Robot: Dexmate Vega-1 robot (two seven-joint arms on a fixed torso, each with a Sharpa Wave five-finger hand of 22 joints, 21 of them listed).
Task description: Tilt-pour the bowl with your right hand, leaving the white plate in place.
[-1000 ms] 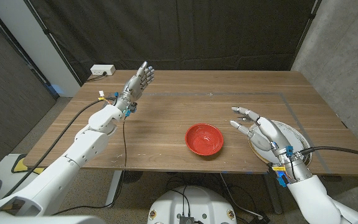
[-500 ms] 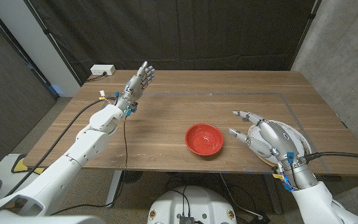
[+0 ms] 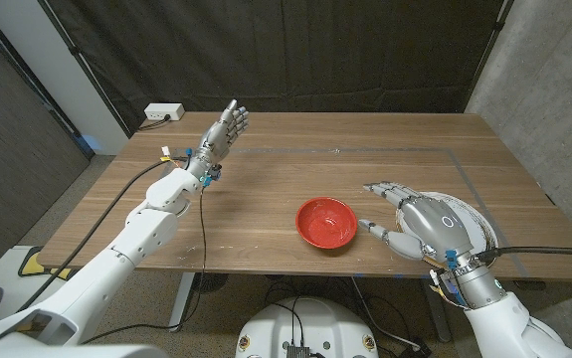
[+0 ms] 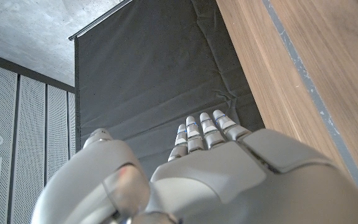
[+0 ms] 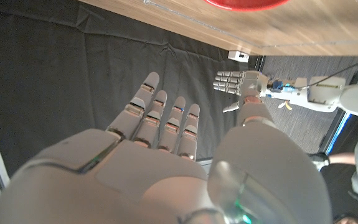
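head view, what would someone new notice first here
The red bowl stands out first, bright against the wooden table, near its front edge and about midway across. Just to its right the right hand hovers open over the white plate, fingers spread toward the bowl without touching it. Far off at the table's left back, the left hand is raised, fingers up, holding nothing.

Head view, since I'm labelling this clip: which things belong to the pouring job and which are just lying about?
Part of the job:
round red bowl
white plate, under the right hand
right hand, open beside the bowl

Just there:
left hand, raised and open
white power strip at the far corner
wooden table
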